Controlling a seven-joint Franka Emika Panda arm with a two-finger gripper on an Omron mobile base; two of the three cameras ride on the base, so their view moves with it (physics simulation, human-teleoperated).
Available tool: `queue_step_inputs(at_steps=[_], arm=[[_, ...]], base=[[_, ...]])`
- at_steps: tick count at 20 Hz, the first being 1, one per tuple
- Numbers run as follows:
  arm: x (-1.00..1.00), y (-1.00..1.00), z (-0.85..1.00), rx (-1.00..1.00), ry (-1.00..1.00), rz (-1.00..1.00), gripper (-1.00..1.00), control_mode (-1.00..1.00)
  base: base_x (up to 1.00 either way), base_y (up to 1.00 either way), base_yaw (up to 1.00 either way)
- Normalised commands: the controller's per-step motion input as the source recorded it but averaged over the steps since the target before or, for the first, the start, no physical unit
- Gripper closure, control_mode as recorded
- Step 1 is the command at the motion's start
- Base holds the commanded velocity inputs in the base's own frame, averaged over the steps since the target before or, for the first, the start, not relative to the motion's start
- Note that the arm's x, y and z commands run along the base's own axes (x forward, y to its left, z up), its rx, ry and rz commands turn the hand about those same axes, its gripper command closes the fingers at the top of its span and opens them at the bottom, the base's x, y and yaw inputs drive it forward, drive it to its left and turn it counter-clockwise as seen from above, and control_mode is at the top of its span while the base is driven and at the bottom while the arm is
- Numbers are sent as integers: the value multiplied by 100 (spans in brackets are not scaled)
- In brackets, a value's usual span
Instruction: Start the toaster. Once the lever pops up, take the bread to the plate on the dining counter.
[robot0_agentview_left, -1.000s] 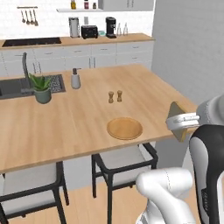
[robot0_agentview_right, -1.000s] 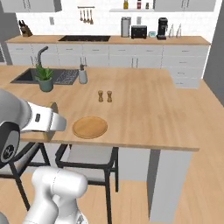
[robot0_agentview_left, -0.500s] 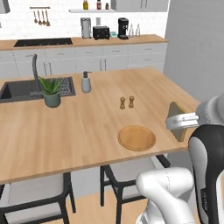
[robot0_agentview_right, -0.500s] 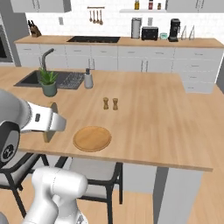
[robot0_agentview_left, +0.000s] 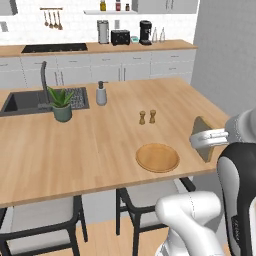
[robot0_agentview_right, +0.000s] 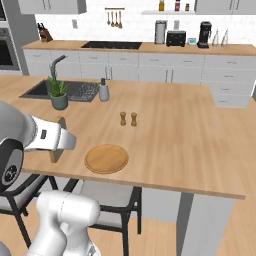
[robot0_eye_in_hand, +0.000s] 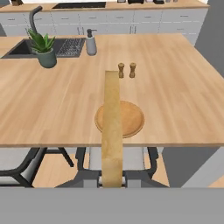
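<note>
In the left base view the round wooden plate (robot0_agentview_left: 158, 157) lies bare near the near edge of the dining counter (robot0_agentview_left: 100, 145), nothing on it; the sink (robot0_agentview_left: 25, 102) is set into the counter's far left, a potted plant (robot0_agentview_left: 62, 104) at its rim and a soap dispenser (robot0_agentview_left: 101, 93) just right of it; two small shakers (robot0_agentview_left: 147, 117) stand side by side beyond the plate; at the right, off the counter's near corner, the gripper (robot0_agentview_left: 207, 141) grasps the bread (robot0_agentview_left: 204, 138), the slice held upright on edge and well right of the plate; against the far tiled wall the toaster (robot0_agentview_left: 120, 37) sits on the worktop between a steel canister (robot0_agentview_left: 103, 32) and the coffee machine (robot0_agentview_left: 145, 32). In the right base view the plate (robot0_agentview_right: 106, 158) again holds nothing; the bread (robot0_agentview_right: 56, 140) stands upright just left of it at the counter's near edge, partly hidden behind the white hand; the fingers themselves are hidden here; the toaster (robot0_agentview_right: 176, 38) shows on the far worktop. In the hand view the bread (robot0_eye_in_hand: 112, 131) runs edge-on up the middle from the bottom, crossing in front of the plate (robot0_eye_in_hand: 129, 118); the fingertips are not clear enough to judge their gap; dark stools (robot0_eye_in_hand: 26, 164) show under the counter.
</note>
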Motion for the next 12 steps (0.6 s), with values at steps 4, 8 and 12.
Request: queue_step_inputs(at_steps=[4,8,12], arm=[[14,0,-4,0,0,0,100,-100],[96,-1,-22,9,6,0,100,-100],[100,-13,-47,14,10,1,100,-100]], base=[[18,0,0],[0,0,0],[0,0,0]])
